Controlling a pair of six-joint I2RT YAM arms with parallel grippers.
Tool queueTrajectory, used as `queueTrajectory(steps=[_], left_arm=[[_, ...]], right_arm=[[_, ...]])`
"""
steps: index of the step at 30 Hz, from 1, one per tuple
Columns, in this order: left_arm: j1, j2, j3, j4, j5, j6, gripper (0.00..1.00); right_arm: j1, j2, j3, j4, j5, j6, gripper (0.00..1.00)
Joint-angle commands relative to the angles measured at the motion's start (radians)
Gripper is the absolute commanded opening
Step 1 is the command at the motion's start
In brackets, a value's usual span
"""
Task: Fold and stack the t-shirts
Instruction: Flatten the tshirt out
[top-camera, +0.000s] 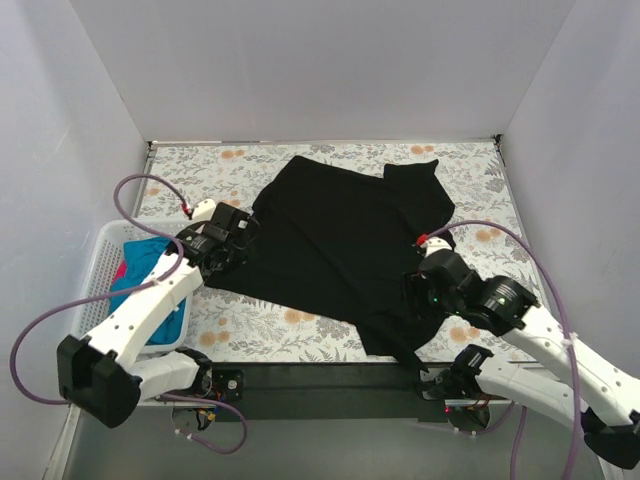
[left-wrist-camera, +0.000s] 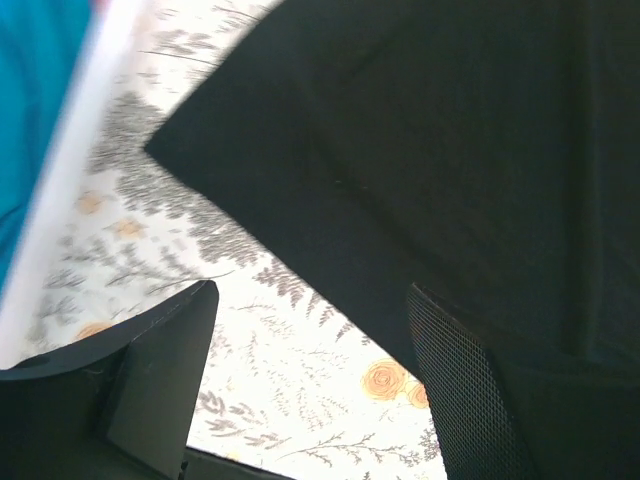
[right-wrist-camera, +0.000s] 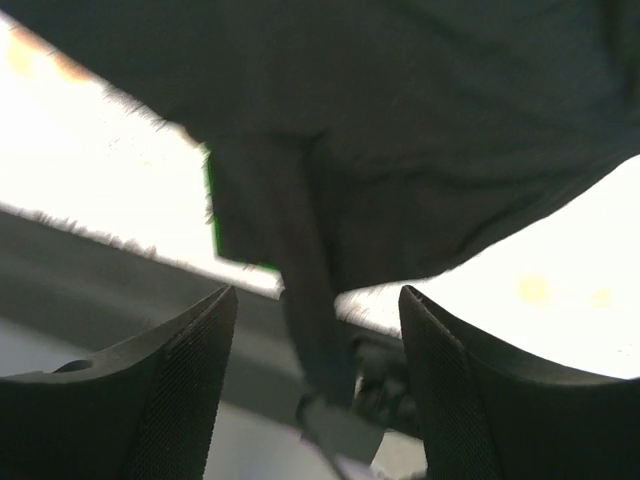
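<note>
The flower-patterned bench (top-camera: 470, 170) carries the black t-shirt (top-camera: 340, 240), which lies spread open and slanted between the two arms. It reaches from the left gripper (top-camera: 238, 243) across to the right gripper (top-camera: 420, 290).

The white lattice basket (top-camera: 100, 255) sits just to the left of the left gripper, on the bench at its left edge. In it are the teal t-shirt (top-camera: 145, 260) and, further left, a bit of pink-red cloth (top-camera: 121, 270).

The left gripper (left-wrist-camera: 310, 390) is spread wide and pinching nothing. Its right finger (left-wrist-camera: 460, 400) is over the shirt's edge, its left finger over bare bench, and a pointed corner of the shirt lies ahead of it.

The right gripper (right-wrist-camera: 320, 385) is also spread, above the shirt's near hem. Black cloth fills the view ahead, and a narrow fold hangs down between its fingers. I cannot tell whether the fold touches them.
</note>
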Motion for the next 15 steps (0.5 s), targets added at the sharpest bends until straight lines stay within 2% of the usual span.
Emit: queueTrajectory(steps=[1,2,4,6,9,15], left_arm=[[0.002,0.110,0.012,0.157,0.105,0.115,0.76],[0.002,0.127,0.007,0.179,0.112,0.124,0.76],[0.002,0.165,-0.019,0.244,0.132,0.143,0.76],[0.004,0.216,-0.042,0.281,0.138,0.160,0.76],[0.010,0.277,-0.057,0.330,0.145,0.175,0.75],[0.033,0.362,-0.088,0.395,0.162,0.170,0.73]], right_arm=[[-0.017,0.137,0.010,0.171,0.197,-0.030,0.72],[-0.032,0.163,0.000,0.207,0.211,-0.045,0.71],[-0.139,0.229,-0.019,0.318,0.188,-0.082,0.69],[-0.294,0.280,-0.055,0.394,0.047,-0.136,0.65],[-0.414,0.337,-0.080,0.513,-0.007,-0.174,0.64],[-0.575,0.547,-0.092,0.661,-0.067,-0.217,0.63]])
